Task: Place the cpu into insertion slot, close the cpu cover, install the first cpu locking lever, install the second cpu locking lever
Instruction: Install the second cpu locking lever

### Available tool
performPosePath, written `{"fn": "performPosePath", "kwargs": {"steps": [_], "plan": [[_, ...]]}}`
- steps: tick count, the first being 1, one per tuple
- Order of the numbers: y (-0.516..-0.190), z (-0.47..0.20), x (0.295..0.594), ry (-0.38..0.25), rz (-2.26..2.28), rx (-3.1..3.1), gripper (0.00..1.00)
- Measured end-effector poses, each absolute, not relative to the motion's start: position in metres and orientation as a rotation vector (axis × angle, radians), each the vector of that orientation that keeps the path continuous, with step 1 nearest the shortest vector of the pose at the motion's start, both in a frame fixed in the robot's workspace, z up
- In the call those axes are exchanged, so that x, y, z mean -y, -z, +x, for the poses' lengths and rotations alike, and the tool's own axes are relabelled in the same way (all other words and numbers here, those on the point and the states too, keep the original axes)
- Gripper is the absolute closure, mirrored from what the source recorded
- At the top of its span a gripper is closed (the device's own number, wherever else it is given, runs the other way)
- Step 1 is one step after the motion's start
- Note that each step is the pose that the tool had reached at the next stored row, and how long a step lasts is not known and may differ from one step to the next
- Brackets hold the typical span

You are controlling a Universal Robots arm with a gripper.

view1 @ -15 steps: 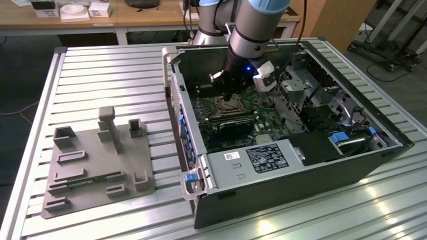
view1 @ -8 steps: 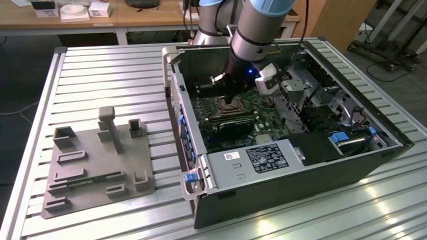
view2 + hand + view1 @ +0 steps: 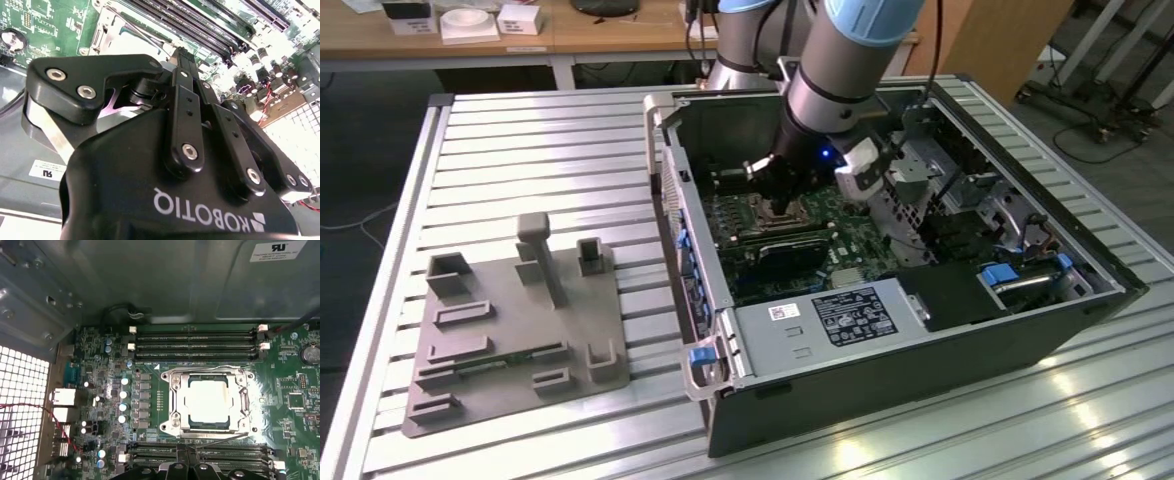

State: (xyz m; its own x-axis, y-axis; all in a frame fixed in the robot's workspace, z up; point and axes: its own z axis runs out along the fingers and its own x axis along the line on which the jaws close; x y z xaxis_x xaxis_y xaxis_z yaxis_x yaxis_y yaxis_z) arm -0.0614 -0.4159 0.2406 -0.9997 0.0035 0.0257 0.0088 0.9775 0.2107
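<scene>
In the exterior view we see our gripper (image 3: 783,205) lowered inside the black computer case (image 3: 961,330), over the insertion slot (image 3: 754,222). In the first wrist view the cpu (image 3: 207,400) sits in the slot, the cpu cover (image 3: 172,405) closed around it. Our fingers are closed.

In the exterior view the arm (image 3: 834,70) runs off the top edge and hides part of the slot (image 3: 750,215). In the second wrist view the gripper body covers part of the cover (image 3: 120,37).
</scene>
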Motion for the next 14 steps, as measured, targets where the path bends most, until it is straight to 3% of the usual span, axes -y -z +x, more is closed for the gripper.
{"fn": "performPosePath", "kwargs": {"steps": [4, 14], "plan": [[-0.237, -0.061, 0.417, 0.358, -0.010, 3.092, 0.90], [-0.225, -0.063, 0.417, 0.360, -0.011, 3.083, 0.90]]}}
